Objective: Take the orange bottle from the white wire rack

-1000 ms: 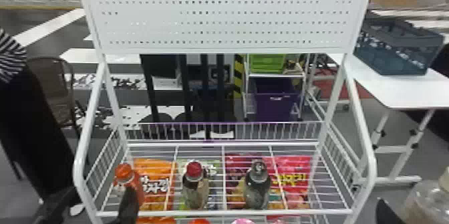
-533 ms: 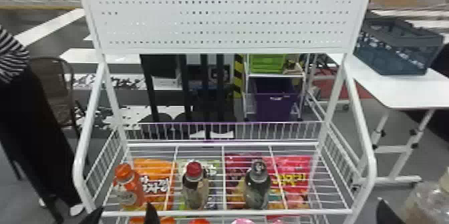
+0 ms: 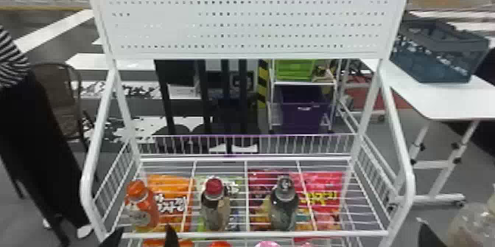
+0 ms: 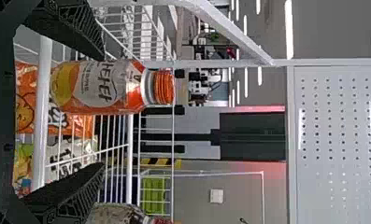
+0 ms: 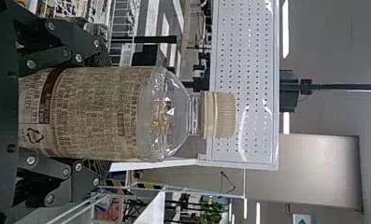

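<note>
Clearly I am at the approach, with the grasp still to be made. My left gripper [image 4: 103, 110] is spread wide, its two black fingers well apart and nothing clamped between them. The orange bottle [image 4: 92, 88] stands upright on the white wire rack [image 3: 87, 187], behind the front rail [image 4: 42, 116], and lines up between my fingertips, a little nearer one finger than the other in the wrist view. How deep it sits between them I can't judge well from here. Beside it stands a red-capped bottle [image 3: 215, 209], with a dark-capped bottle [image 3: 284, 209] past that; an orange packet [image 3: 173, 183] shows under the wires. Over on my other side, the right gripper [image 5: 103, 112] is closed around a clear bottle with a pale cap [image 5: 174, 116], out to the right of the rack. Next I need to centre the left fingers, ease them forward past the rail until they flank the bottle's body, and squeeze evenly. Then I should raise it high enough for its base to clear that rail before drawing back.
</note>
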You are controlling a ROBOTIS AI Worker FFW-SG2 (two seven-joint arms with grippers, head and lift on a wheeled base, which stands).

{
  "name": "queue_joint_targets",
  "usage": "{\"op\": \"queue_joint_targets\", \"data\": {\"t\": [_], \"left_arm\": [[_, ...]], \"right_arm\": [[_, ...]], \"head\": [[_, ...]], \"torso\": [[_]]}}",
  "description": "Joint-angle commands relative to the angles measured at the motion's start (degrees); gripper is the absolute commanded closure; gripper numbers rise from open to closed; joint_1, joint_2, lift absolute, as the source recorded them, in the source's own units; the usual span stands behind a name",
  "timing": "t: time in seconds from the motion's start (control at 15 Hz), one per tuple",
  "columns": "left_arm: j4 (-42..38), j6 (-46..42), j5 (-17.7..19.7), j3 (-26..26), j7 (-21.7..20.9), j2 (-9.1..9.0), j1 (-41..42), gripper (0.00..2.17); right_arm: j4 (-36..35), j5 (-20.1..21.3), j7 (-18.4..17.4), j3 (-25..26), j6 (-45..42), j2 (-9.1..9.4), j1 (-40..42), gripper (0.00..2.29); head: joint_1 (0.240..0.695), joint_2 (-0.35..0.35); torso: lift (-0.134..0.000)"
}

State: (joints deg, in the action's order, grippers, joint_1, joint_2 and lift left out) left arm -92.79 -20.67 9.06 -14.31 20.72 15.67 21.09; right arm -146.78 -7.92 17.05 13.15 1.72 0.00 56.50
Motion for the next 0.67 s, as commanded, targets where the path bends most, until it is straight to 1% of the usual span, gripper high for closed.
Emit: {"op": "queue_joint_targets", "data": {"t": [0.0,0.33,0.47,0.6], "left_arm": [[5.07,-2.04,0.17,-0.19,-0.95,-0.46,-3.43,0.08],[15.01,-2.75,0.61,-0.71,-1.12,-0.64,-10.63,0.08],[19.66,-5.38,1.14,-0.71,-1.39,-0.90,-13.27,0.08],[21.77,-5.74,1.32,-0.71,-1.91,-1.25,-14.85,0.08]], "right_arm": [[-0.09,0.01,0.00,0.12,0.00,0.05,0.10,1.16],[-0.18,-0.17,0.00,0.91,-0.53,0.05,0.80,1.16],[-0.18,-0.61,0.00,1.88,-1.05,0.05,1.42,1.16],[-0.35,-0.87,0.00,2.23,-1.23,0.05,1.59,1.16]], "head": [[0.499,0.000],[0.499,0.000],[0.499,0.000],[0.499,0.000]], "torso": [[0.000],[0.000],[0.000],[0.000]]}}
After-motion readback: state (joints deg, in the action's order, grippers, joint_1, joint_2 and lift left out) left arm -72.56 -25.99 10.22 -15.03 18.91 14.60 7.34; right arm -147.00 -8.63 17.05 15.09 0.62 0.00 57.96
